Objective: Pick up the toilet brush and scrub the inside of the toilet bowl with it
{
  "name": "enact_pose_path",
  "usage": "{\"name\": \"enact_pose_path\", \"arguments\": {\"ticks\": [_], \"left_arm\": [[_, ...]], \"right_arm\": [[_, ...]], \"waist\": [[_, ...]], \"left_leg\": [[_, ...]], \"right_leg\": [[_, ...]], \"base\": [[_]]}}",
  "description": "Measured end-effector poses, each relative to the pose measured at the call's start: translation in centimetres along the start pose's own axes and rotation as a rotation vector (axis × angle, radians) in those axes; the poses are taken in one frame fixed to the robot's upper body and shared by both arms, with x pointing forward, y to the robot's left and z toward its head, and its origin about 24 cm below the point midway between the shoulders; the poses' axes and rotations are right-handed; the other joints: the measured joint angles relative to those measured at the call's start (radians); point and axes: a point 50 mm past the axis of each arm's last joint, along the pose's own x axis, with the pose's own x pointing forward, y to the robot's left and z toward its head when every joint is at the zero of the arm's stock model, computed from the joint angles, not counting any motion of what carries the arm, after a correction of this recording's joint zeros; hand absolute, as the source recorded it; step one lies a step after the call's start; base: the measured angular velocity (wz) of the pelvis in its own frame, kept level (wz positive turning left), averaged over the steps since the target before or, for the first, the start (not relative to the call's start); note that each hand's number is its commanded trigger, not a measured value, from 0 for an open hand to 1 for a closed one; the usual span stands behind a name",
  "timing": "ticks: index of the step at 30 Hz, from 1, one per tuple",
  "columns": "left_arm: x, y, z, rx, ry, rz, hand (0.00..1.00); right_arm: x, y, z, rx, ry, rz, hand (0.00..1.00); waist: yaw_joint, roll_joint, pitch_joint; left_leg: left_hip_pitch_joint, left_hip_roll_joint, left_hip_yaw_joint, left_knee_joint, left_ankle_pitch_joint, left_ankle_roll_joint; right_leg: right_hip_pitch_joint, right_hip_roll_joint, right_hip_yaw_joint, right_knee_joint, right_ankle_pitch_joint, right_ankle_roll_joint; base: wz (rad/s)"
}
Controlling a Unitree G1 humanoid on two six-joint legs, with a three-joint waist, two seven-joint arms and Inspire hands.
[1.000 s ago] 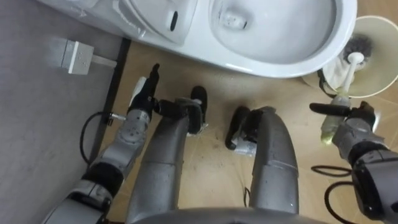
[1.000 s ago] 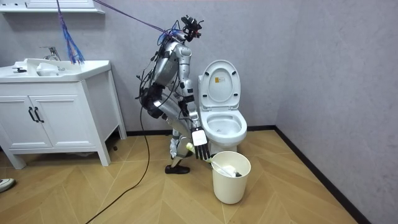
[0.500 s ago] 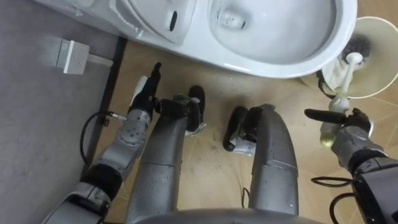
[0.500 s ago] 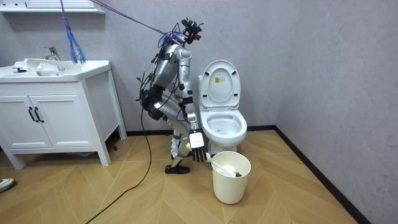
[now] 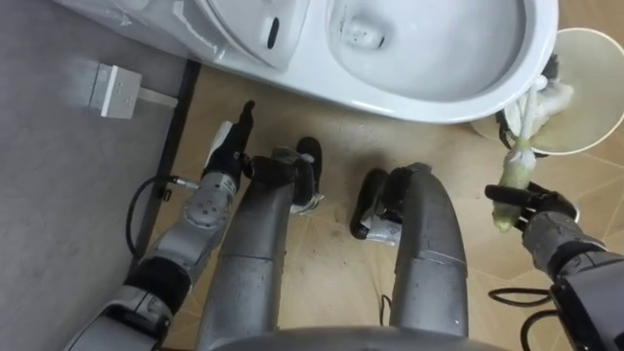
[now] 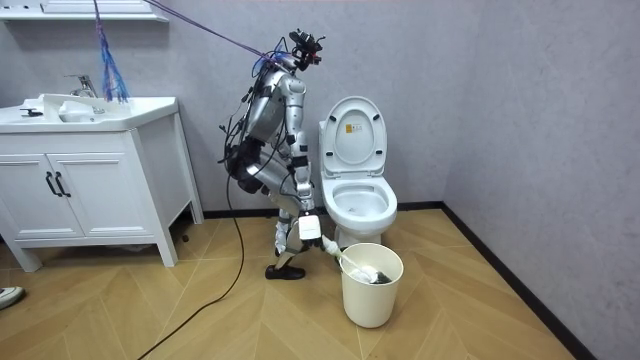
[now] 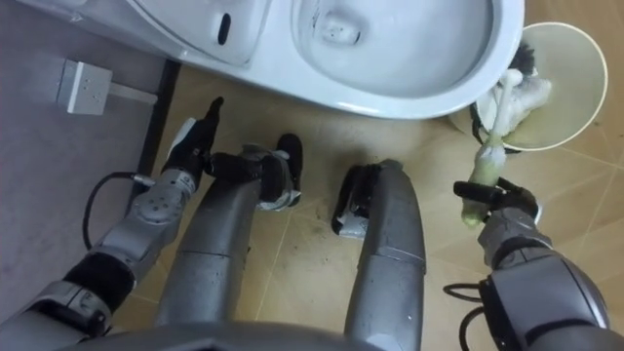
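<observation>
Wood floor (image 5: pixel 341 136) underfoot, close to the toilet (image 5: pixel 429 97) front. Left hand (image 5: pixel 229 146) straight-fingered by the thigh; right hand (image 5: pixel 534 207) clamped round toilet brush (image 5: pixel 515 168) handle, head down inside white bucket (image 5: pixel 597 68) beside the toilet. Gripped only; toilet not yet scrubbed.

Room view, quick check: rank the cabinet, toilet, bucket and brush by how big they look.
1. cabinet
2. toilet
3. bucket, slightly nearer the camera yet clearly smaller than the toilet
4. brush, its head down in the bucket
</observation>
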Motion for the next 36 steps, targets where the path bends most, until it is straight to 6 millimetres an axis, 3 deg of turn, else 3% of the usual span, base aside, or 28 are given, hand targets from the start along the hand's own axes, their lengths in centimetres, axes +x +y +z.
{"name": "enact_pose_path", "arguments": {"ticks": [10, 20, 26, 32, 34, 36], "left_arm": [[0.0, -0.2, -0.1, -0.025, 0.007, -0.006, 0.0], [-0.1, -0.3, -0.3, -0.015, 0.015, 0.016, 0.0], [-0.7, -0.7, -1.5, -0.007, 0.051, 0.015, 0.0], [-1.4, -0.4, -3.5, -0.011, 0.123, 0.062, 0.0], [-2.0, -0.3, -4.8, -0.018, 0.166, 0.073, 0.0], [-2.3, 0.0, -5.7, -0.027, 0.2, 0.088, 0.0]], "right_arm": [[0.0, 0.0, -0.1, 0.195, 0.028, 0.002, 1.0], [0.0, -0.8, -1.8, 0.207, 0.086, 0.001, 1.0], [-0.1, -0.9, -2.4, 0.21, 0.116, -0.001, 1.0], [-0.3, -1.9, -4.9, 0.197, 0.171, -0.028, 1.0], [-0.5, -2.5, -5.9, 0.197, 0.195, -0.047, 1.0], [-0.6, -2.6, -6.7, 0.221, 0.217, -0.057, 1.0]], "waist": [[0.002, 0.0, -0.0001], [0.002, 0.001, -0.0016], [0.002, 0.003, -0.0036], [0.007, 0.007, -0.0065], [0.009, 0.021, -0.0173], [0.008, 0.023, -0.0193]], "left_leg": [[0.0, -0.001, 0.003, 0.001, 0.0, 0.0], [0.01, 0.001, 0.002, 0.0, -0.001, -0.001], [0.085, 0.002, -0.002, -0.043, 0.002, -0.005], [0.197, 0.023, -0.017, -0.121, 0.006, -0.01], [0.259, 0.033, -0.021, -0.168, 0.01, -0.008], [0.312, 0.034, -0.019, -0.21, 0.017, -0.011]], "right_leg": [[-0.001, -0.004, 0.001, 0.005, -0.004, -0.002], [0.01, -0.001, -0.003, 0.001, -0.004, -0.003], [0.087, 0.007, -0.009, -0.049, 0.001, 0.006], [0.212, 0.042, -0.031, -0.165, 0.034, 0.003], [0.278, 0.064, -0.033, -0.234, 0.055, 0.009], [0.327, 0.077, -0.026, -0.283, 0.07, 0.013]], "base": [[0.0], [0.0], [-0.02], [-0.08], [-0.21], [-0.18]]}}
